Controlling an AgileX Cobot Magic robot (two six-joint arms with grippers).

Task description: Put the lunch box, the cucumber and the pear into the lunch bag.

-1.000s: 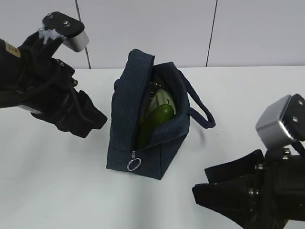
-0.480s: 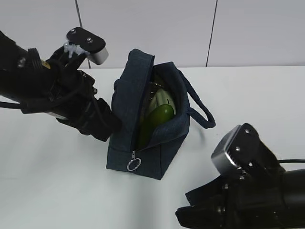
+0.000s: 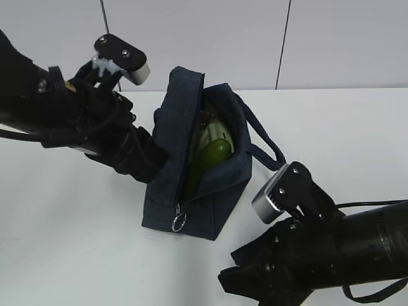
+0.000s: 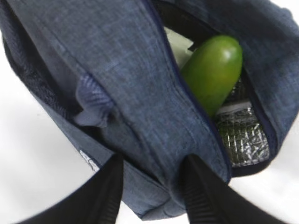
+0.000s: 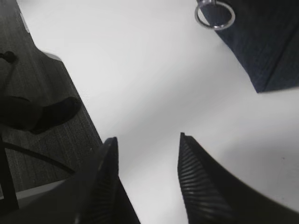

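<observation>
The navy lunch bag stands mid-table with its zipper open and the silver ring pull hanging at the front. Inside it the cucumber leans against the pale green lunch box; the cucumber also shows above the silvery lining. The pear is hidden. My left gripper is pressed to the bag's left side, and its open jaws straddle a fold of the lunch bag fabric. My right gripper is open and empty over bare table, below the ring pull.
The bag's strap handle loops out to the right. The white table's front edge runs close to my right gripper, with dark floor beyond it. A pale wall stands behind the table.
My left gripper moved right until its jaws reached the bag's side. My right arm swung left and forward toward the bag's front corner. Both jaw gaps look unchanged.
</observation>
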